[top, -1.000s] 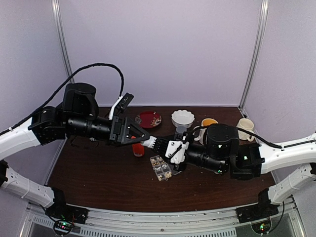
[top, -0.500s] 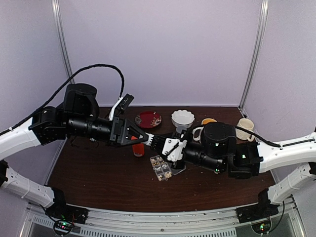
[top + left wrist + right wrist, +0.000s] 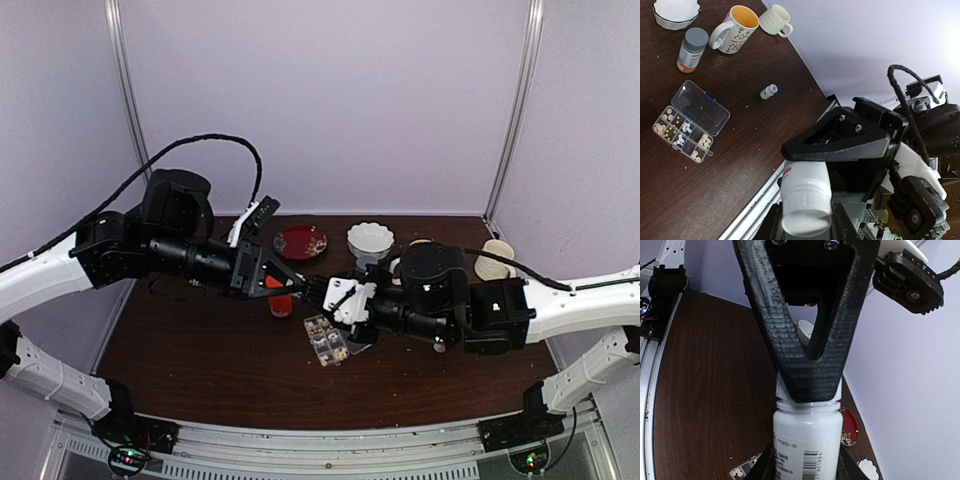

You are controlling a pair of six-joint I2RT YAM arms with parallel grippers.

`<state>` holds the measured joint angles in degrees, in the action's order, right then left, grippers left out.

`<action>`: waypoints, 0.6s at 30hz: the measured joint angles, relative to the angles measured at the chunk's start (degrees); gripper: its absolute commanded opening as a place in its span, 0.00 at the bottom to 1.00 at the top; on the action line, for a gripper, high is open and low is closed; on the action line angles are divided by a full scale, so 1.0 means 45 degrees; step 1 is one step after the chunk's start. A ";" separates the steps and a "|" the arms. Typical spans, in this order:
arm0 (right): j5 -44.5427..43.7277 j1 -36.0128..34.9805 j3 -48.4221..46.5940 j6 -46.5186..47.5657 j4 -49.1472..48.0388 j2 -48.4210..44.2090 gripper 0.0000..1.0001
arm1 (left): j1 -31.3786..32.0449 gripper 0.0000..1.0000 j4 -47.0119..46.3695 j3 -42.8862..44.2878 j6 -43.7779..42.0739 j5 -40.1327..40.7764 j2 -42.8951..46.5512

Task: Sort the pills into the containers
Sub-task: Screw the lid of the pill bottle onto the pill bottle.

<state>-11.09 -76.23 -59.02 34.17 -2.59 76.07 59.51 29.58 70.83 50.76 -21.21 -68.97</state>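
Pinching the cap end of a white bottle (image 3: 805, 450) with the left gripper (image 3: 311, 290), jaws narrow and snug on it. Clamping the body in the right gripper (image 3: 338, 298). Hanging high above the open pill box (image 3: 705, 110), pills (image 3: 685, 127) lying in its cells. Risking a jerk as the cap frees, scattering tablets across the table (image 3: 200, 350).

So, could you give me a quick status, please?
Right gripper holds white bottle. Left gripper around its cap, grip unclear. Pill box open on table.
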 measured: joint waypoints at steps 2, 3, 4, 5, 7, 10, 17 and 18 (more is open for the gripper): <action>0.0136 0.0029 -0.0136 -0.0262 0.0452 0.0005 0.00 | -0.0024 0.00 0.0155 0.0083 -0.0146 -0.0131 -0.0155; 0.0209 0.0044 -0.0175 -0.0359 0.0631 0.0005 0.00 | -0.0039 0.00 0.0214 0.0107 -0.0194 -0.0209 -0.0209; 0.0325 0.0063 -0.0194 -0.0505 0.0767 0.0005 0.00 | -0.0044 0.00 0.0287 0.0136 -0.0257 -0.0296 -0.0277; 0.0525 0.0107 -0.0194 -0.0661 0.0894 0.0005 0.00 | -0.0053 0.00 0.0374 0.0151 -0.0301 -0.0384 -0.0330; 0.1209 0.0277 -0.0194 -0.1078 0.1127 -0.0010 0.00 | -0.0063 0.00 0.0500 0.0151 -0.0389 -0.0559 -0.0403; 0.2841 0.0753 -0.0194 -0.1880 0.1457 -0.0155 0.00 | -0.0073 0.00 0.0593 0.0151 -0.0709 -0.0918 -0.0486; 0.7664 0.1987 -0.1069 -0.4007 0.2705 -0.0325 0.00 | 0.0296 0.00 0.0418 0.0151 -0.3055 -0.1375 -0.0024; 0.8344 0.2123 -0.1331 -0.4308 0.2885 -0.0306 0.00 | 0.0432 0.00 0.0306 0.0151 -0.3594 -0.1331 0.0160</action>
<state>26.46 -66.67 -65.01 14.79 10.39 74.70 61.45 30.96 71.50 34.59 -27.20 -68.25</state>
